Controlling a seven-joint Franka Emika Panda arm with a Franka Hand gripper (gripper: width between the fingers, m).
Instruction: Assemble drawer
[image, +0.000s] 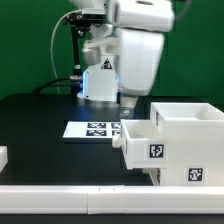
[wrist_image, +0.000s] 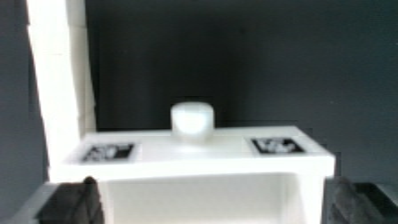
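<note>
My gripper (image: 129, 110) reaches down onto a small white knobbed tray (image: 140, 142), which lies against the large white casing (image: 188, 118) on the exterior view's right. Square tags show on both. In the wrist view the tray (wrist_image: 205, 185) fills the space between my two dark fingers (wrist_image: 73, 205). Its round knob (wrist_image: 192, 118) stands on the far wall between two tags. A tall white casing wall (wrist_image: 59, 90) rises right beside the tray. My gripper (wrist_image: 217, 208) is open.
The marker board (image: 95, 129) lies flat on the black table behind the tray. Another white part (image: 3, 157) shows at the exterior view's left edge. A white rail (image: 70, 195) runs along the table's front edge.
</note>
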